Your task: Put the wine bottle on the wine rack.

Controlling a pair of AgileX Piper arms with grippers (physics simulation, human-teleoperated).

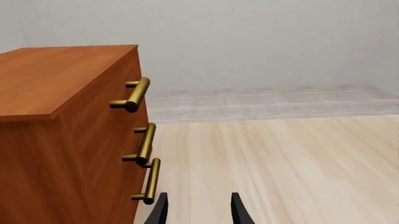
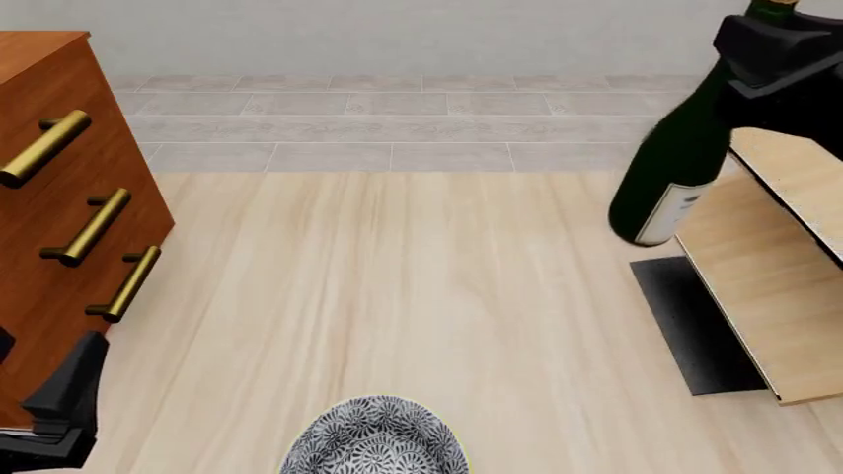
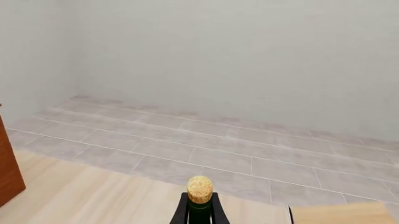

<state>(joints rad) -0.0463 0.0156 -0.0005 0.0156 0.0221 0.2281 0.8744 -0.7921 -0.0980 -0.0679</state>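
The wine bottle (image 2: 678, 163), dark green with a white label near its base, hangs tilted in the air at the far right, its base swung left, just above and left of the wine rack (image 2: 757, 281). My right gripper (image 2: 780, 47) is shut on its neck. In the right wrist view the tan cork (image 3: 199, 189) and the wine bottle neck (image 3: 199, 213) stand between the dark fingers (image 3: 181, 212). The wine rack is pale slanted wood panels on a black base plate (image 2: 685, 321). My left gripper (image 1: 199, 212) is open and holds nothing, low beside the cabinet.
A reddish-brown cabinet (image 2: 53, 212) with brass bar handles (image 1: 138, 93) fills the left side. A patterned grey bowl (image 2: 375, 439) sits at the near edge, centre. A pale wood corner of the wine rack (image 3: 339, 214) shows in the right wrist view. The left gripper (image 2: 59, 400) is at the near left.
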